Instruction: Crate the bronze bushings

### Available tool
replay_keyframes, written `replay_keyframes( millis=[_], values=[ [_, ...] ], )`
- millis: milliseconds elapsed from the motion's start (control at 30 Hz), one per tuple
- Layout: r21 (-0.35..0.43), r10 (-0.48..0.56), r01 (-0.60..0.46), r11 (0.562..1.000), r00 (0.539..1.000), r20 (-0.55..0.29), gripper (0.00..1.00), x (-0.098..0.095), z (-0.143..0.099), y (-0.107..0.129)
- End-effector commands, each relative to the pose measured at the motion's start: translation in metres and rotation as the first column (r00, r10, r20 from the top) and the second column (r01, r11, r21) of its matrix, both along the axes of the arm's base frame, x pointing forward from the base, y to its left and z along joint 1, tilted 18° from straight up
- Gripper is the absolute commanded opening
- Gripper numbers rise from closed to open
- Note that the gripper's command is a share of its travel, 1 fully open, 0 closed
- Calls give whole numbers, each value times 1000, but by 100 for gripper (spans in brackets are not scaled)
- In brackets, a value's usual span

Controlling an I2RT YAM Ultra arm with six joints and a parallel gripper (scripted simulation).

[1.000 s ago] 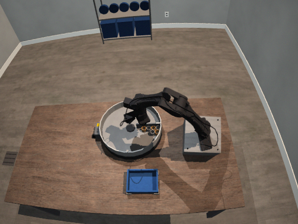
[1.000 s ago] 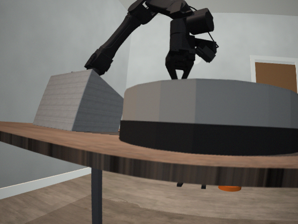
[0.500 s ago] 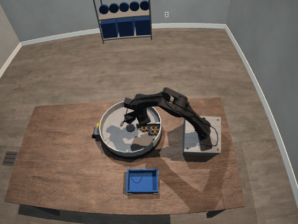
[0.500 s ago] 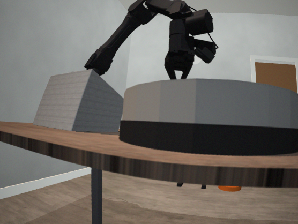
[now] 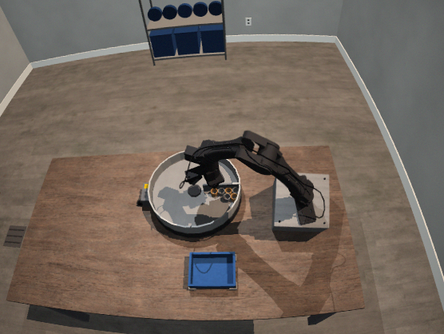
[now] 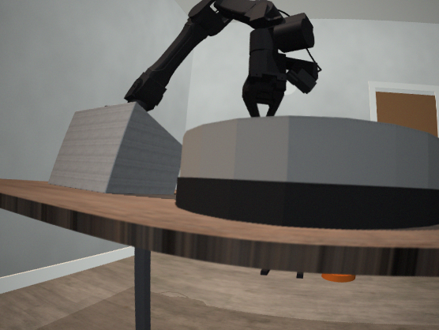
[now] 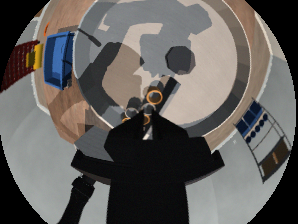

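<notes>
The grey turntable (image 5: 195, 196) holds a cluster of bronze and steel bushings (image 5: 225, 192) by its right rim, next to a dark centre hub (image 5: 194, 190). My gripper (image 6: 262, 112) points straight down just above the rim height, over the left end of the cluster. Its fingers stand a narrow gap apart with nothing between them. In the wrist view the fingertips are right behind a bronze bushing (image 7: 156, 99), with other bushings beside it. The blue crate (image 5: 212, 270) sits empty at the table's front and also shows in the wrist view (image 7: 59, 58).
The arm's grey pedestal (image 5: 301, 201) stands right of the turntable. The turntable has a raised wall all round (image 6: 308, 146). A small yellow-topped box (image 5: 144, 193) sits at its left edge. A shelf with blue bins (image 5: 185, 29) stands far off by the back wall.
</notes>
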State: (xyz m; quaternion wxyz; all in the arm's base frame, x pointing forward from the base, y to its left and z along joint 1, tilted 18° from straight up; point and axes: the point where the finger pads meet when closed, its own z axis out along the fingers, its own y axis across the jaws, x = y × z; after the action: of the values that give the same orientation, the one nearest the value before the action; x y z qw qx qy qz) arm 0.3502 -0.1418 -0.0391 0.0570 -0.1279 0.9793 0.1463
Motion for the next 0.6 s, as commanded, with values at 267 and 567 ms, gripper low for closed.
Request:
replay_keyframes(
  millis=[267, 567],
  values=[
    [-3, -13, 14, 1000, 1000, 15, 13, -2, 4, -7],
    [-3, -13, 13, 1000, 1000, 15, 13, 4, 2, -11]
  ],
)
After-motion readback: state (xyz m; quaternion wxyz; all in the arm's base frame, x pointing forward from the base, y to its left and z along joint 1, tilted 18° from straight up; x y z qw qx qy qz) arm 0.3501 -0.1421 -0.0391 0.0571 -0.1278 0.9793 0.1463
